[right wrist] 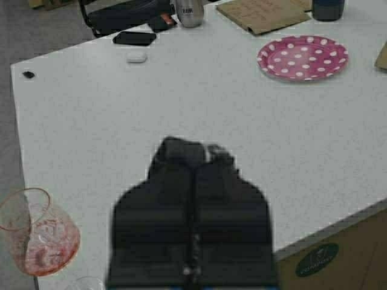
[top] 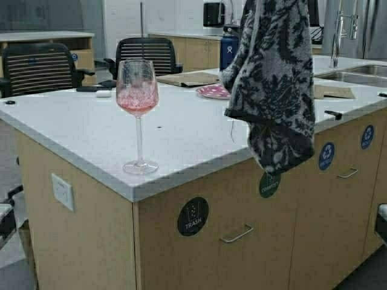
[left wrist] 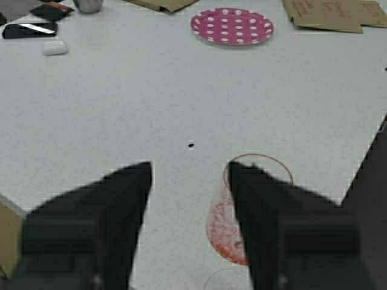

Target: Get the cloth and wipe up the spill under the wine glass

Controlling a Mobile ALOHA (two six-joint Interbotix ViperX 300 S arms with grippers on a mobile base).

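Note:
The wine glass (top: pixel 138 96) stands upright near the white counter's front left corner, with pinkish-red liquid in its bowl. The black-and-white floral cloth (top: pixel 272 78) hangs limp from above the top of the high view, over the counter's front edge to the right of the glass. My right gripper (right wrist: pixel 193 166) is shut on the cloth, and a dark bunch of cloth (right wrist: pixel 184 151) shows at its tips. My left gripper (left wrist: pixel 189 172) is open above the counter, with the wine glass (left wrist: pixel 225 229) below it, partly behind one finger. No spill shows under the glass.
A pink polka-dot plate (top: pixel 213 92) lies farther back on the counter, with cardboard sheets (top: pixel 187 78) and a sink (top: pixel 354 75) beyond. A phone (right wrist: pixel 134 38) and a small white case (right wrist: pixel 136 57) lie at the far left. Chairs (top: pixel 36 66) stand behind the counter.

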